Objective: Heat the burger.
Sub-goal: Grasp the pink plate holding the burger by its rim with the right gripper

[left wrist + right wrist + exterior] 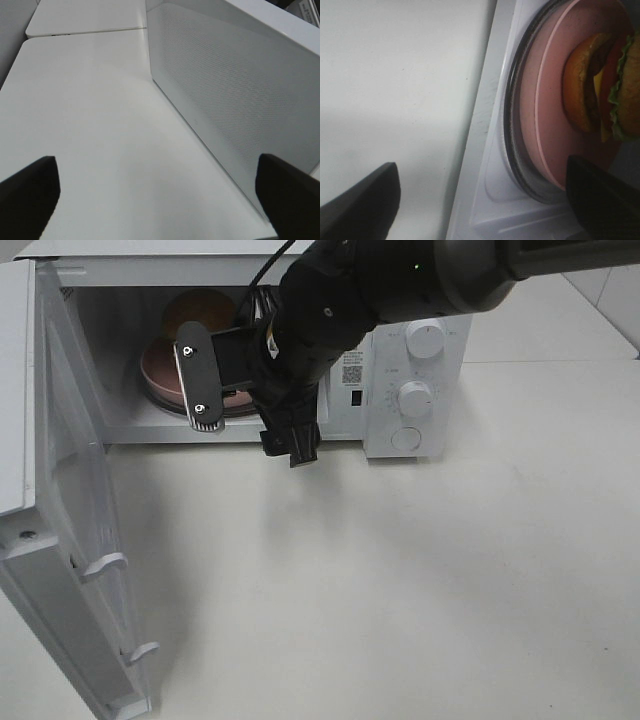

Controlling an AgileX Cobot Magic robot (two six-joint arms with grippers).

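Note:
The burger point(200, 312) sits on a pink plate point(160, 375) inside the open microwave point(420, 390). In the right wrist view the burger point(597, 85) shows its golden bun, green lettuce and red filling on the pink plate point(547, 115), which rests on the glass turntable point(512, 130). My right gripper point(245, 415) is open and empty at the microwave's mouth, one finger over the plate and the other over the table; it also shows in the right wrist view point(485, 200). My left gripper point(160, 200) is open and empty over the table beside a white perforated panel.
The microwave door point(70, 530) stands swung open at the left. Two control knobs point(415, 398) are on the microwave's right panel. The white table point(400, 580) spreads in front. A white perforated panel point(240, 85) rises beside the left gripper.

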